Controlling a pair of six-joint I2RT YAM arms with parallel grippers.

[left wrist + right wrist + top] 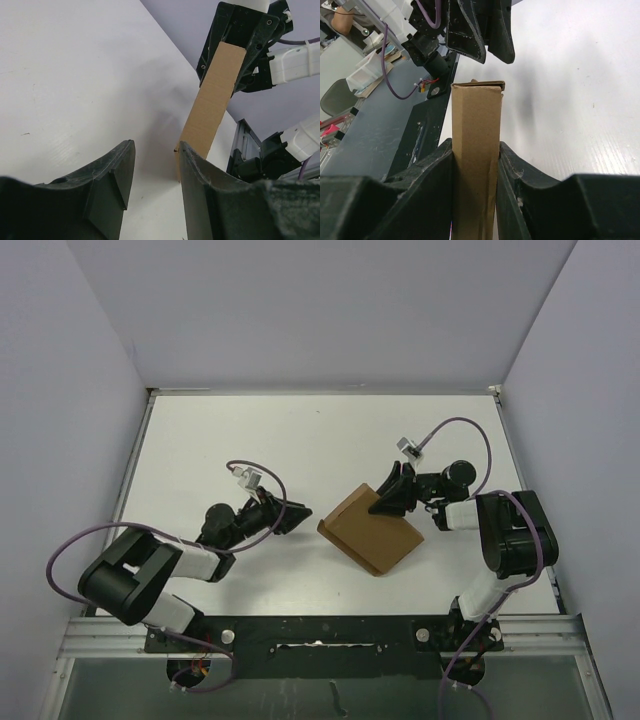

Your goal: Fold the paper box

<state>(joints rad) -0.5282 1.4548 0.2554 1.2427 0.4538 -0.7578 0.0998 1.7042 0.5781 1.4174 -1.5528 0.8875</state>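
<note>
Pinching the paper box point(372, 532) along its 1 o'clock edge, the right gripper point(388, 498) has both fingers pressed flat against the cardboard. The box sits near the middle of the table point(250, 440). The left gripper point(298, 513) is at the box's 9 o'clock, just beside its corner but not on it, with its fingers spread and nothing between them.

One narrow pinch is the only hold on the box. A push from the left could therefore swing it round in that grip or slide it out, and the folded panels could spring apart. If the left fingers close short of the corner, they would catch air or crush a crease.

It is unclear whether the lower edge rests on the table, or how the flaps lie. The right wrist view shows only one thin side.
</note>
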